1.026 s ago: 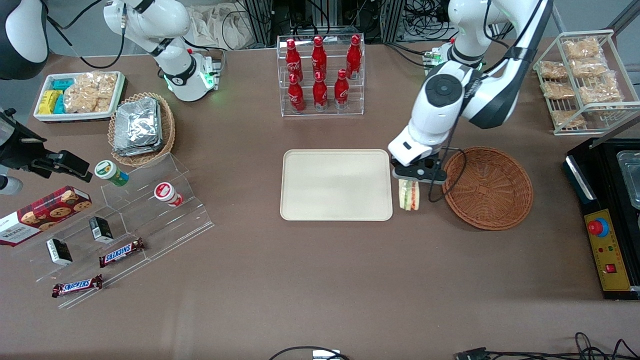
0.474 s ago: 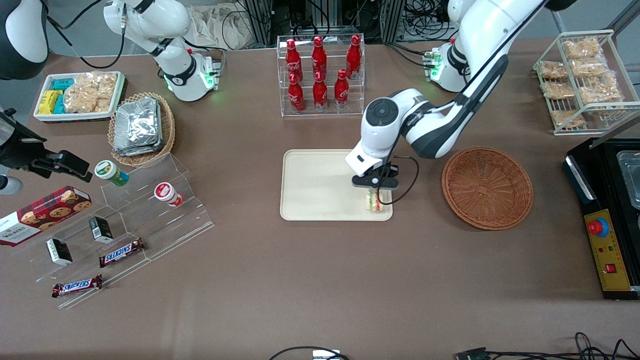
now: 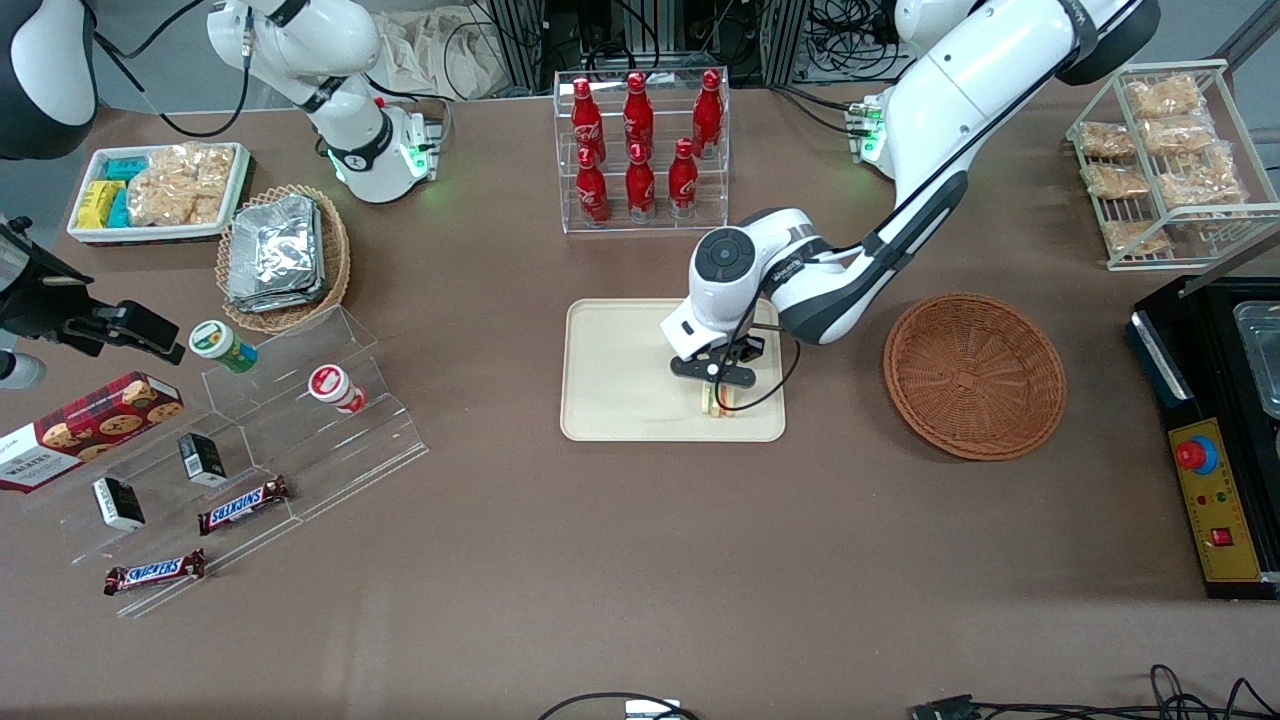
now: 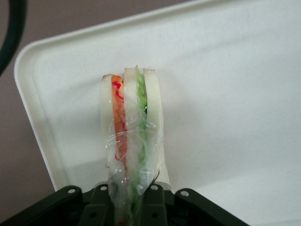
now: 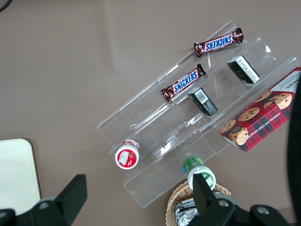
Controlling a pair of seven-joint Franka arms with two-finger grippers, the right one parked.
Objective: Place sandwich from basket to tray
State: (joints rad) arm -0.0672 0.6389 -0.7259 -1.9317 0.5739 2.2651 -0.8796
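Observation:
My left gripper [image 3: 716,392] is shut on the sandwich [image 3: 715,401], a clear-wrapped wedge of pale bread with orange and green filling, seen close up in the left wrist view [image 4: 131,127]. It hangs over the cream tray [image 3: 630,370], near the tray's corner nearest the front camera on the basket's side; whether it touches the tray I cannot tell. The tray's rim and rounded corner show under the sandwich in the wrist view [image 4: 33,117]. The reddish-brown wicker basket [image 3: 975,375] stands empty beside the tray, toward the working arm's end.
A clear rack of red cola bottles [image 3: 640,150] stands farther from the front camera than the tray. A tan basket of foil packets [image 3: 282,255], a white snack tray [image 3: 155,190] and a clear stepped stand [image 3: 250,430] lie toward the parked arm's end. A wire snack rack [image 3: 1170,160] and a black machine [image 3: 1215,430] stand past the basket.
My left gripper carried the sandwich from between the basket and the tray to over the tray's near corner, then a little farther in over the tray.

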